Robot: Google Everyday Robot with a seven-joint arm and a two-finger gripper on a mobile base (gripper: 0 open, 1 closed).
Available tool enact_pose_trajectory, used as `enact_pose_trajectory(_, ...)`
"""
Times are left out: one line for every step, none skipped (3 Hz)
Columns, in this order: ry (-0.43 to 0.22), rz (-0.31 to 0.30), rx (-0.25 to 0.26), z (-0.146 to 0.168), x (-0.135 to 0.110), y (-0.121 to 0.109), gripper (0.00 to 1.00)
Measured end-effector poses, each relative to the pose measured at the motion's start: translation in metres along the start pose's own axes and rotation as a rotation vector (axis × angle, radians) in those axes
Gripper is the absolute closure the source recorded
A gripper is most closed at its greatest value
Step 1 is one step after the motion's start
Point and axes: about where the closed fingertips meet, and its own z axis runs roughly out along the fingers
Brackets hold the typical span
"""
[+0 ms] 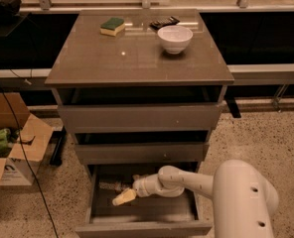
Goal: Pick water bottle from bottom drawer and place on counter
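Note:
The bottom drawer [142,228] is pulled open below two shallower drawers. The water bottle [110,186], clear with a pale band, lies on its side at the drawer's back left. My gripper [123,197] reaches into the drawer from the right on a white arm, its pale fingertips pointing left, just in front of and beside the bottle. It holds nothing that I can see. The counter [137,53] is the glossy brown-grey slab on top of the cabinet.
On the counter stand a white bowl [175,38], a green-and-yellow sponge [112,26] and a small dark object [165,22]. An open cardboard box [14,144] sits on the floor at the left, with a cable hanging beside it. A rail runs behind the cabinet.

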Motion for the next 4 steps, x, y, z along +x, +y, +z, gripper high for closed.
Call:
enact_pose_trajectory(-0.028, 0.014, 0.012, 0.021, -0.003, -0.021, 0.00)
enact_pose_trajectory(-0.021, 0.028, 0.013, 0.043, -0.004, -0.041, 0.00)
enact_pose_trajectory(-0.002, 0.061, 0.008, 0.062, 0.004, -0.058, 0.00)
enact_pose_trajectory(0.015, 0.099, 0.004, 0.077, 0.016, -0.068, 0.00)
